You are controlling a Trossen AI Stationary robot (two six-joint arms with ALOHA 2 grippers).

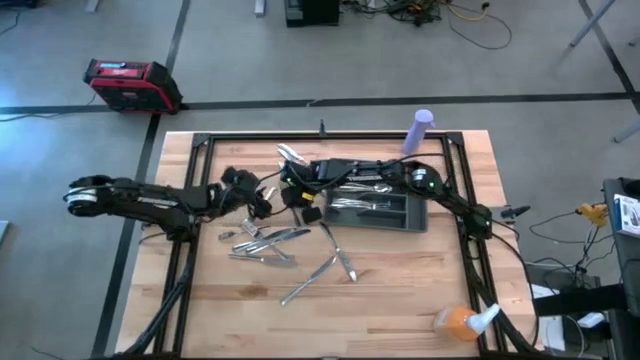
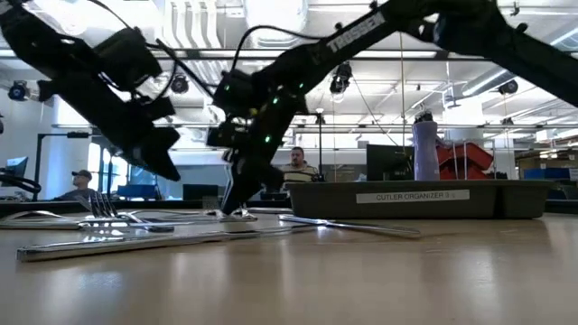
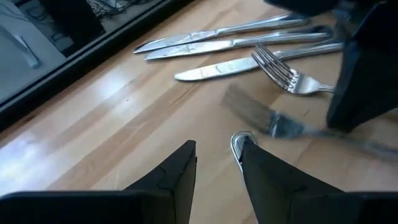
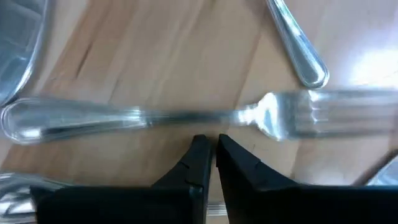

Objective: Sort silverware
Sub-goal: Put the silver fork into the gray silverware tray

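Loose silverware lies on the wooden table: knives and forks in a heap near the left arm, with more pieces nearer the front edge. Other pieces lie in the dark tray. My left gripper hovers open above the table beside the heap, and knives and a fork lie beyond it. My right gripper reaches around past the tray's left end. It points down, shut, over a single fork that lies flat. My right gripper's shut fingertips come from above at the fork's neck, across its length. The fork lies flat on the table. Whether the tips touch it I cannot tell.
A purple bottle stands at the table's far edge. An orange spray bottle lies at the near right corner. A black frame rail runs around the table. People sit in the room behind.
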